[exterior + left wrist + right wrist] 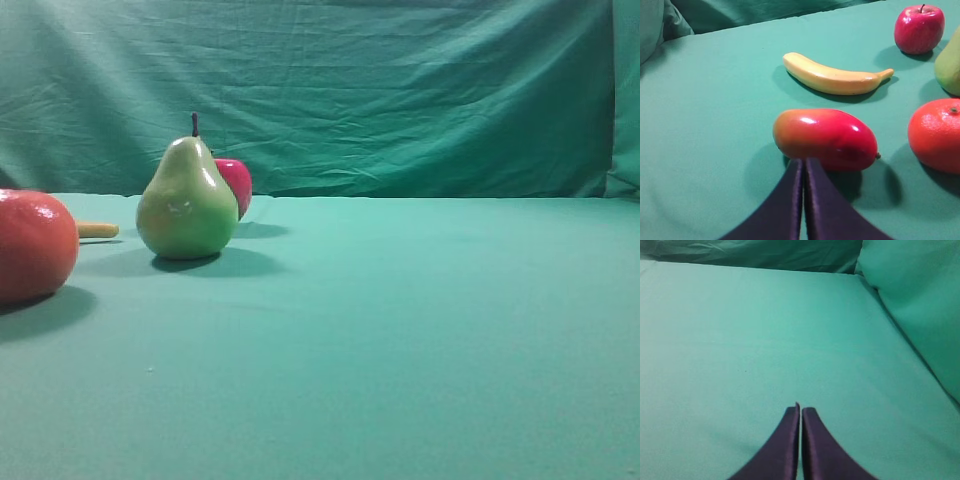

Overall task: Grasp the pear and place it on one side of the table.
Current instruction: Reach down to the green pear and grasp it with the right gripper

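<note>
Waiting at the start, by the look of it: nothing of the task is done. The pear [186, 200] stands upright on the table [420, 340], untouched, at about 9 o'clock in the high view, with neither arm in that view.

Left pincer [803, 165]: jaws pressed together, holding nothing, tips just short of a mango [825, 139] at its 12 o'clock. Only an edge of the pear shows from that wrist, at 2 o'clock. Right pincer [800, 410]: also closed and empty, over bare cloth, no fruit in its view.

Left to do: open, reach, grasp, lift, set it down at a table side.

Pear: glossy yellow-green, short dark stem, wide base and narrow neck. An apple [236, 185] sits right behind it at 1 o'clock, a tomato [32, 245] near at 8 o'clock, a banana [832, 77] further left. Smooth skin may slip in the grip.
</note>
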